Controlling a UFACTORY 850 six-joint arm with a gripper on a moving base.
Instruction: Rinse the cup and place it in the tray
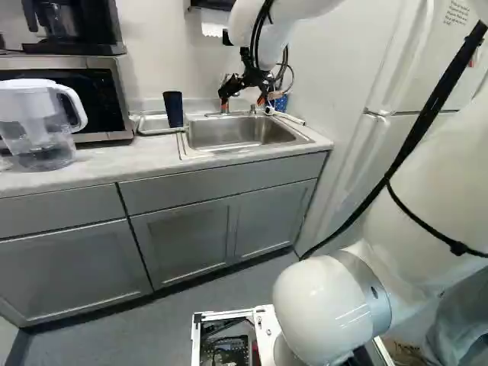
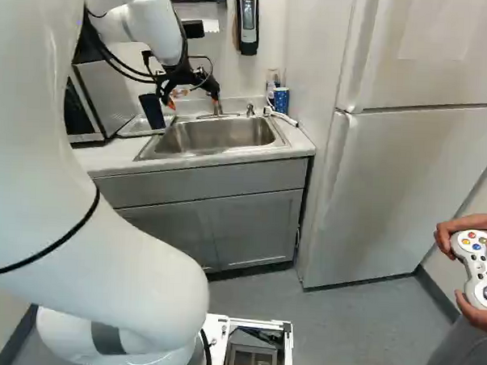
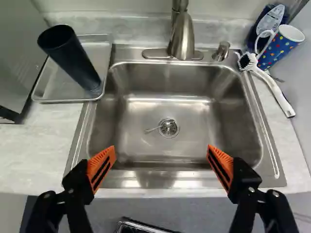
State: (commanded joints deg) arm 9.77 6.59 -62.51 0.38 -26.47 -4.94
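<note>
While the pincer [image 1: 242,103] is held wide open above the sink [image 3: 131,114], the dark cup [image 3: 73,60] is stood upright in the tray [image 3: 51,81], at half past ten, twelve being straight ahead.

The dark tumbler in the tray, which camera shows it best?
The wrist view: it shows the dark tumbler large, with open top and base in the tray. The left base view shows its side, smaller; the right base view too, with the pincer close beside it.

A dark cup [image 1: 173,110] stands in the tray [image 1: 149,123] beside the sink [image 1: 240,134].
</note>
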